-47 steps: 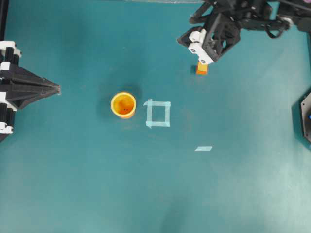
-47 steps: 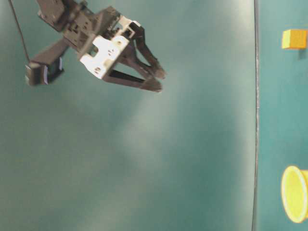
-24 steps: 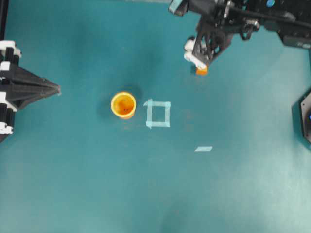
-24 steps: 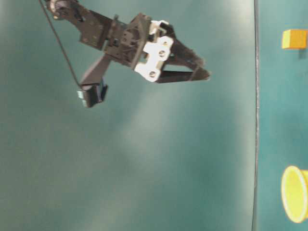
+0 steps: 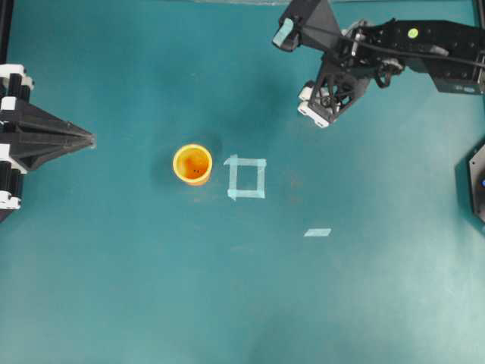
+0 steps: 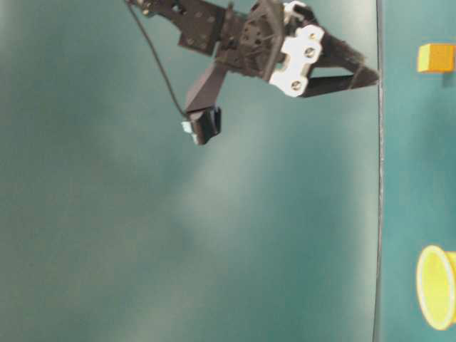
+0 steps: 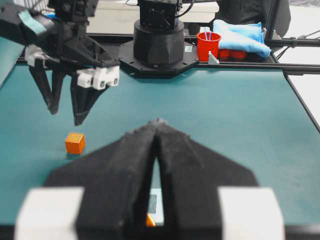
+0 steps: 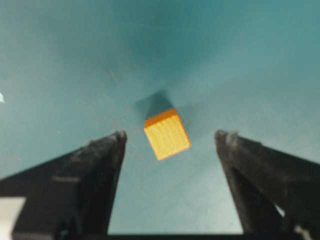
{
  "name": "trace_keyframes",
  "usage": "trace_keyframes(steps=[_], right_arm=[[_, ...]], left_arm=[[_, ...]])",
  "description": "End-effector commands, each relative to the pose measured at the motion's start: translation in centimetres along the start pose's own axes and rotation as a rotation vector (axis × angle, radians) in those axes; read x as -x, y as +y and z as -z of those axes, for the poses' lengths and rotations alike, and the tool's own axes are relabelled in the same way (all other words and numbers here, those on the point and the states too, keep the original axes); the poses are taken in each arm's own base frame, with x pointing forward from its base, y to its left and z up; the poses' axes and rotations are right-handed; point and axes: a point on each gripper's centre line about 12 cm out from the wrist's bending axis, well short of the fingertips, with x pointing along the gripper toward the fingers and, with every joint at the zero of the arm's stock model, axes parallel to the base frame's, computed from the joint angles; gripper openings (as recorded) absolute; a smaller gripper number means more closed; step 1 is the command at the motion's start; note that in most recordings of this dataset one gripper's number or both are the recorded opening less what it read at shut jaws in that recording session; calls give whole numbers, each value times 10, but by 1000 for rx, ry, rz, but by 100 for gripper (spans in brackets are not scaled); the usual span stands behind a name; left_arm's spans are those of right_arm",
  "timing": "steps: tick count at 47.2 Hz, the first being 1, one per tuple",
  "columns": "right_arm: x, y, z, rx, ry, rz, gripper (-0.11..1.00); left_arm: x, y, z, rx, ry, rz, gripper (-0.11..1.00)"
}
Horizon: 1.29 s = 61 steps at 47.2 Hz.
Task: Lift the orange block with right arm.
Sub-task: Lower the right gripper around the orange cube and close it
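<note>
My right gripper [image 8: 170, 145] hangs with its jaws spread wide and nothing between them but air. In the wrist view the orange block [image 8: 167, 133] lies on the mat below, between the two fingers [image 8: 95, 155], a little nearer the left one and turned corner-on to them. From the left wrist view the fingertips sit above the block and slightly behind it, clear of the table [image 7: 210, 115]; the block is untouched.

What worries me is that rotation. If I close as things stand, I judge the pads would meet the block's edges and not flat faces, and it could twist or squirt out sideways. Being off-centre, the nearer finger would reach it first and shove it along the mat. Coming down too steeply could also land a tip on top of the block.

Further out, the yellow-orange cup [image 5: 192, 164] and the tape square [image 5: 247, 177] are well apart from my hand. My left gripper [image 5: 76, 139] rests closed at the far edge.

Against the picture a second ago, the right arm has come down and swung over the block, which now hides beneath it in the overhead view. The block has not shifted.
</note>
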Motion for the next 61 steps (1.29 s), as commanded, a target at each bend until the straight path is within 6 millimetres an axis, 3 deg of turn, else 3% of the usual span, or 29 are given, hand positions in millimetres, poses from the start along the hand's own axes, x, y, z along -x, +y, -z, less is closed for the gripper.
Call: trace_keyframes(steps=[1,18,44,61], right_arm=[[4,-1,-3,10,-39,-8,68],[-11,-3,3,147,-30,10,68],[-42,-1,12,174,-10,2,68],[-50,-4,21,172,-35,-10,68]], left_arm=[[-3,0,-11,0,-28,2,1],[-3,0,-10,0,-21,2,1],[-3,0,-10,-2,-21,2,1],[-3,0,-10,-3,-21,2,1]])
